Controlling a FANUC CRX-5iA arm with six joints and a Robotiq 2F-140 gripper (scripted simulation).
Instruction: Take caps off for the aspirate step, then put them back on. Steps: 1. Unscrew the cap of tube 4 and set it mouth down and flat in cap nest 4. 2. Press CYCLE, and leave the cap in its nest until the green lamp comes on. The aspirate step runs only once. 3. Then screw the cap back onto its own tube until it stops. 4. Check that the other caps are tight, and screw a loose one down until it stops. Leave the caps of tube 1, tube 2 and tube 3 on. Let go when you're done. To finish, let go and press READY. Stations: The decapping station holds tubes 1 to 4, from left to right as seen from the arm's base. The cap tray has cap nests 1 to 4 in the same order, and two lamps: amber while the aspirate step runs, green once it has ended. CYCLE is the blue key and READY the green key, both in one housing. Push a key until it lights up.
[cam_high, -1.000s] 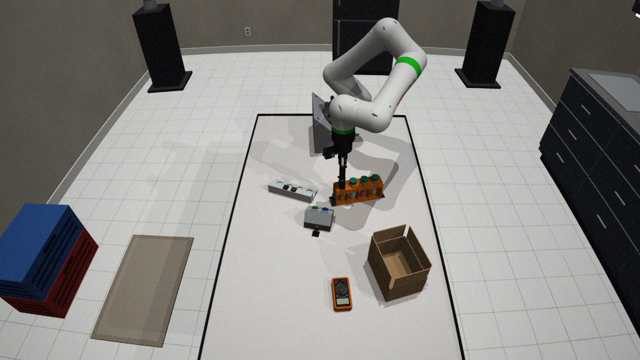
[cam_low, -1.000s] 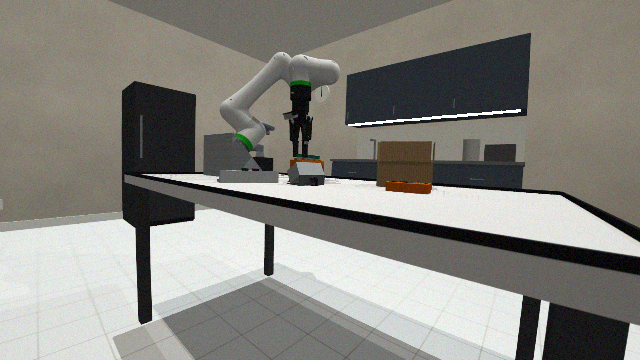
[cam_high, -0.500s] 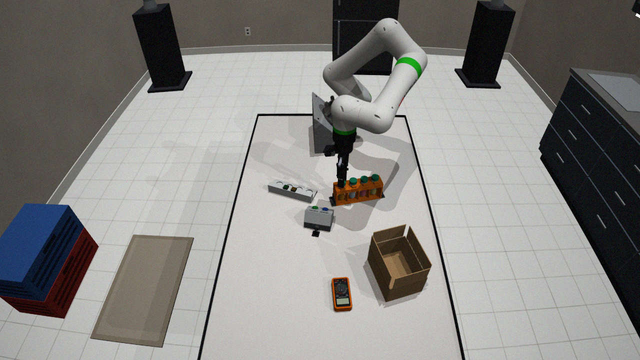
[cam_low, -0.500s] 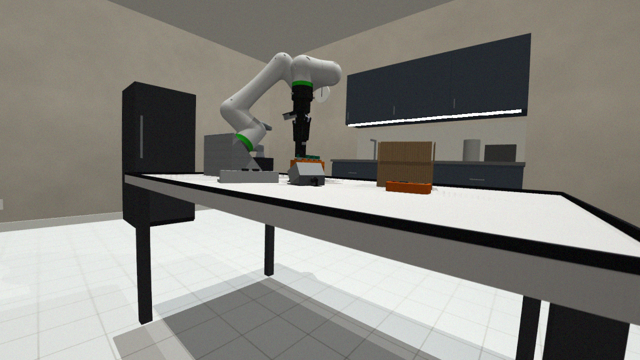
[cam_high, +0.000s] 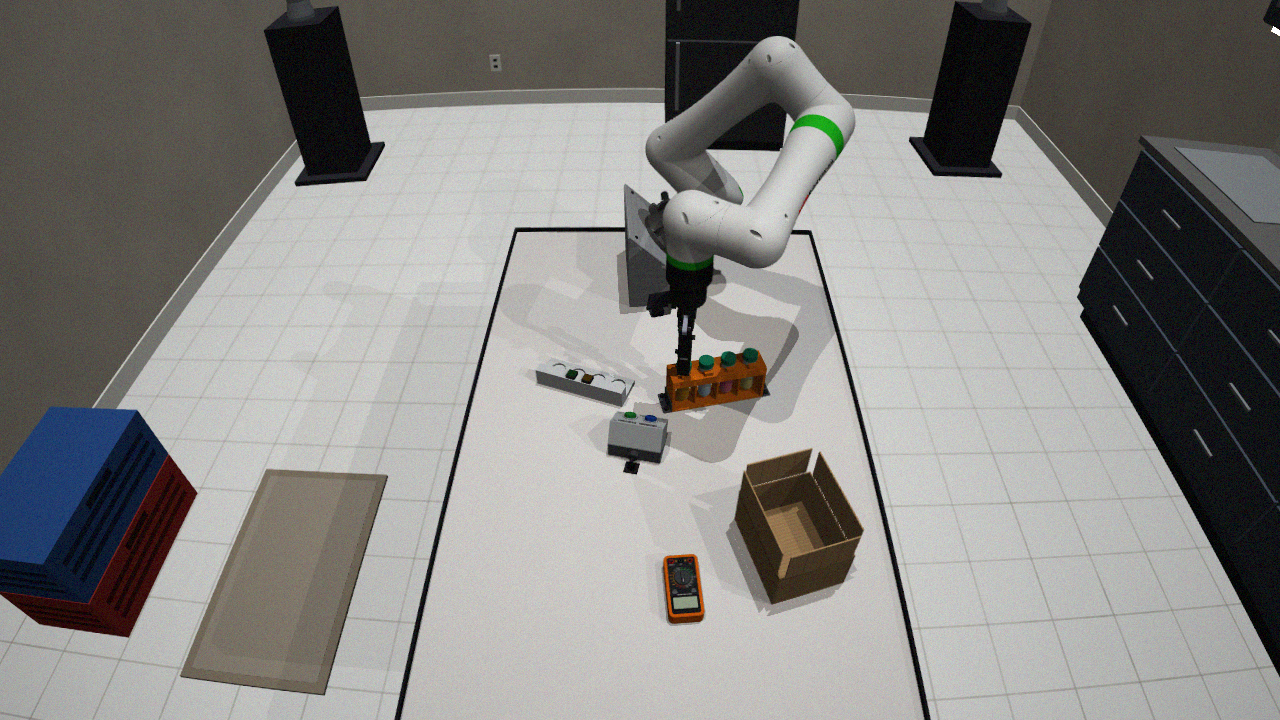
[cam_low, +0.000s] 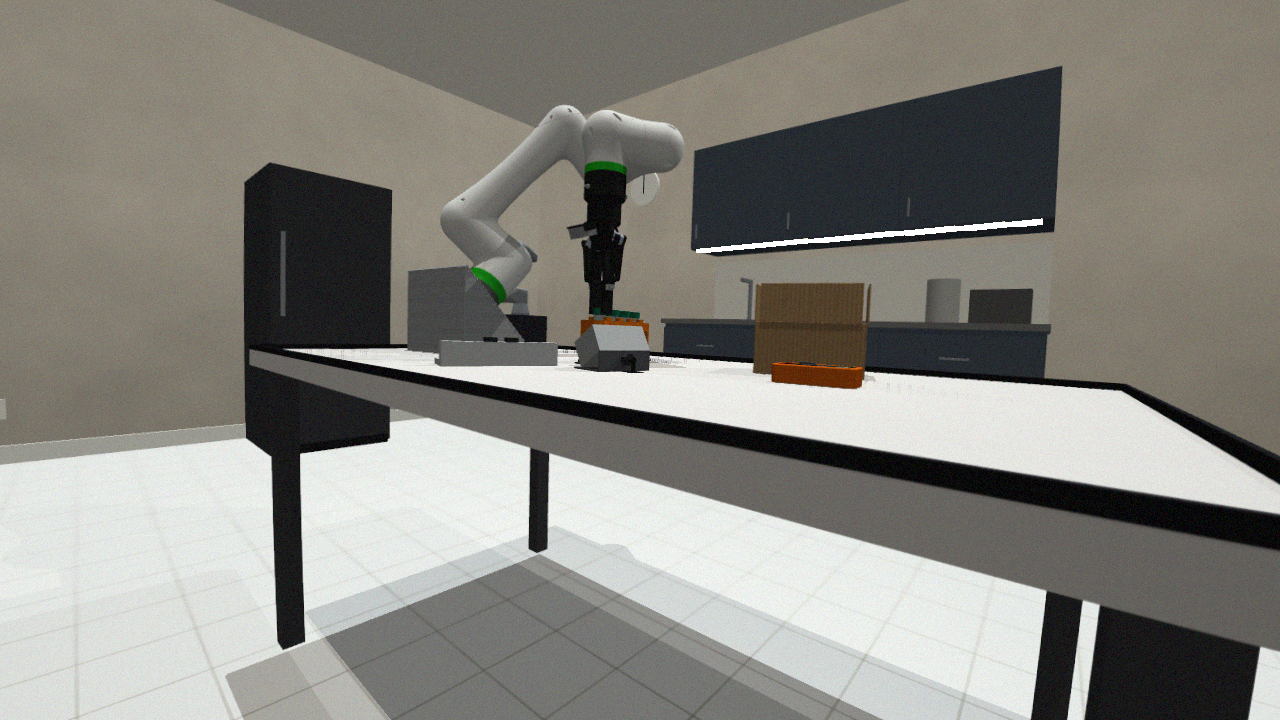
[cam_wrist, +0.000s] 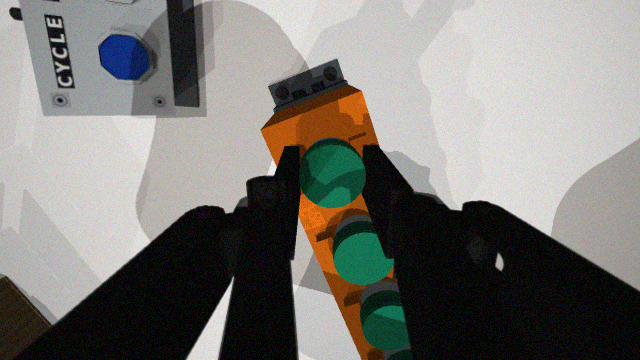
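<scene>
The orange decapping station (cam_high: 716, 383) stands on the white table with four green-capped tubes. My gripper (cam_wrist: 331, 169) points straight down over its end nearest the key housing, which is tube 4. The fingers are shut on the cap of tube 4 (cam_wrist: 332, 172), one on each side. I cannot tell if the cap still sits on the thread. The gripper also shows in the overhead view (cam_high: 682, 362) and the side view (cam_low: 604, 304). The neighbouring caps (cam_wrist: 361, 252) sit on their tubes. The grey cap tray (cam_high: 584, 379) lies to the left with its nests empty. The blue CYCLE key (cam_wrist: 123, 56) is unlit.
The grey key housing (cam_high: 637, 435) sits in front of the rack with a small black part (cam_high: 631, 467) beside it. An open cardboard box (cam_high: 796, 523) and an orange multimeter (cam_high: 683, 587) lie nearer the front. A grey plate (cam_high: 640, 246) stands at the arm's base.
</scene>
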